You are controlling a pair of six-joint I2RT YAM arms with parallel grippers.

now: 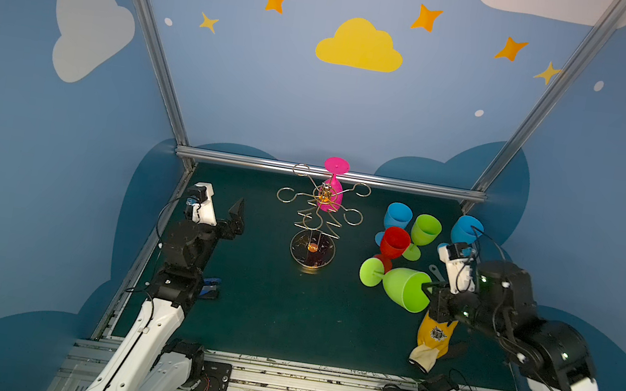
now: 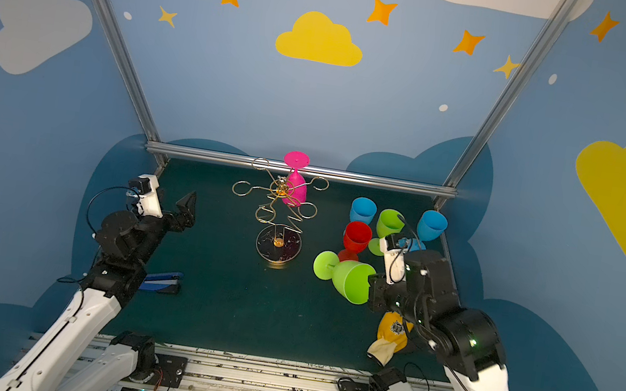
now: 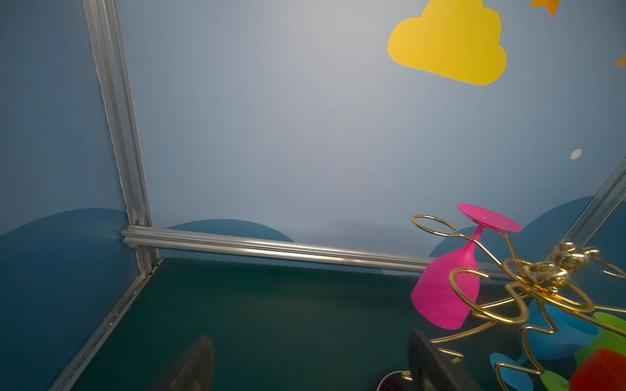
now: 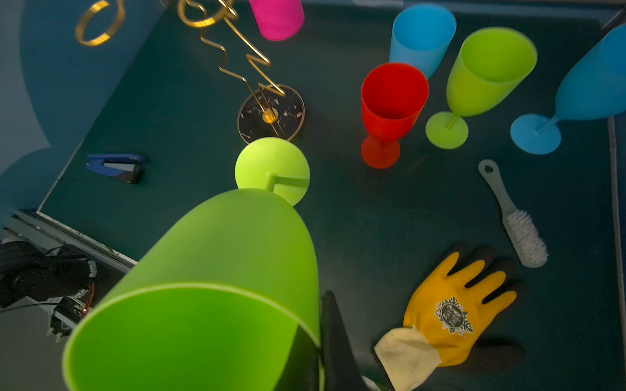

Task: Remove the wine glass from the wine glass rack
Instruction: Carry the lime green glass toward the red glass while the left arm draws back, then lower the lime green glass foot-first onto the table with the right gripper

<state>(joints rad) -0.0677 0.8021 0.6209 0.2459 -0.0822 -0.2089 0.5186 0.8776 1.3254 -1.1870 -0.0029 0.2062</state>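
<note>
Right wrist view alone showing brush [image 4: 524, 233] bristles. Pink wine glass [image 3: 443, 298] hanging on wine glass rack [image 1: 301, 245], far centre. Left gripper [image 3: 310, 338] gaping; right gripper [image 1: 431, 290] clamping green wine glass [image 4: 230, 257]. Near-centre mat [image 1: 284, 318] lying free.

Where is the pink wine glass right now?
In both top views the pink wine glass hangs upside down on the far side of the wine glass rack, mid-table by the back rail.
</note>
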